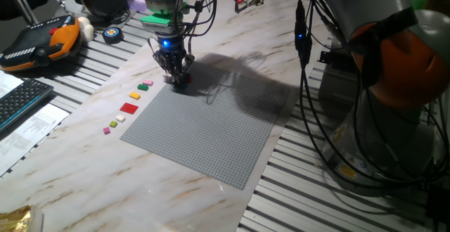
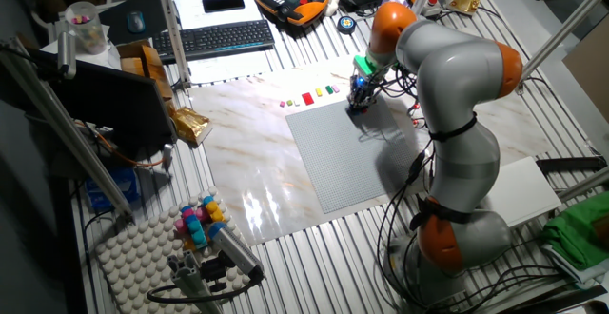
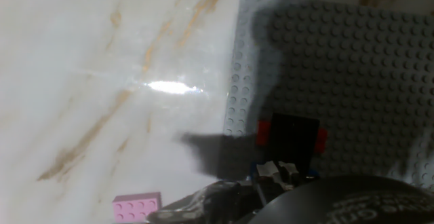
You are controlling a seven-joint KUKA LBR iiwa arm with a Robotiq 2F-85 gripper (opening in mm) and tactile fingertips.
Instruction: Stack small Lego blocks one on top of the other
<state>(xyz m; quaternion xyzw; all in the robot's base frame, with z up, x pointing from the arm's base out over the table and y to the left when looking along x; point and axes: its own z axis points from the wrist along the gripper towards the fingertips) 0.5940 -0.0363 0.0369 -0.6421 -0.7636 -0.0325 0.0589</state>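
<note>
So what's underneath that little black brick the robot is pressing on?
In the hand view, red pokes out at both ends of the black brick, so a red brick lies under it, on the grey studded plate. The blue brick isn't visible, and the gripper covers the rest.

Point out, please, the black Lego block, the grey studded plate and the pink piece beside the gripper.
black Lego block [image 3: 294,137]: hand view, its top face.
grey studded plate [image 3: 366,61]: hand view, bare studs.
pink piece [image 3: 137,207]: hand view, its studded top.
</note>
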